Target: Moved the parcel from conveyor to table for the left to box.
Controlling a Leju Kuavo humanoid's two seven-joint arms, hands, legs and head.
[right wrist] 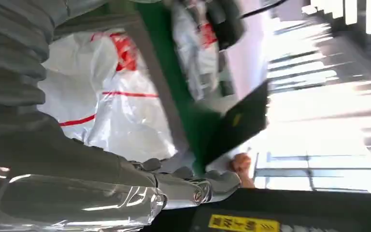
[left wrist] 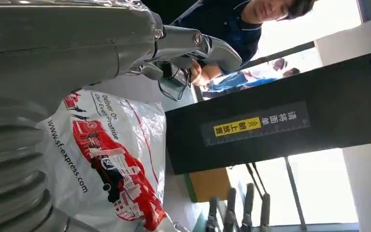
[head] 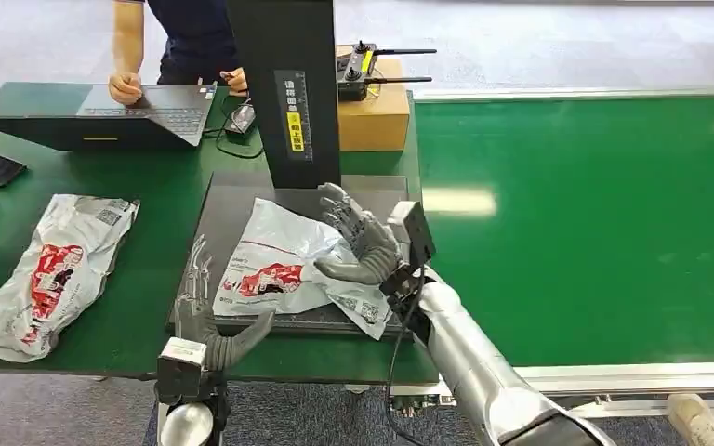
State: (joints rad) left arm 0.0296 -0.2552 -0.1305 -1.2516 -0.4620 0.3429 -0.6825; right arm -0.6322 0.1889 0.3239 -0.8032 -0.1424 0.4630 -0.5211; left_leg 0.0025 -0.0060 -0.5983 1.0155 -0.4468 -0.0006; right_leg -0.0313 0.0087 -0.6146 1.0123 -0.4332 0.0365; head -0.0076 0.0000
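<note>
A white parcel (head: 274, 265) with red print lies on the dark platform (head: 232, 200) under a black post. My right hand (head: 358, 243) is over the parcel's right part, fingers spread, gripping nothing; whether it touches the bag I cannot tell. My left hand (head: 212, 321) is at the platform's front left corner, fingers apart and pointing away from me, beside the parcel. In the left wrist view the parcel (left wrist: 111, 164) lies just past my left hand (left wrist: 53, 58). In the right wrist view the parcel (right wrist: 116, 101) lies beyond my right hand (right wrist: 77, 183).
A second printed parcel (head: 46, 274) lies on the green table (head: 149, 279) at the left. The black post (head: 284, 88) stands behind the platform, with a cardboard box (head: 372, 111) beside it. A person types on a laptop (head: 102, 116). The green conveyor (head: 595, 223) runs along the right.
</note>
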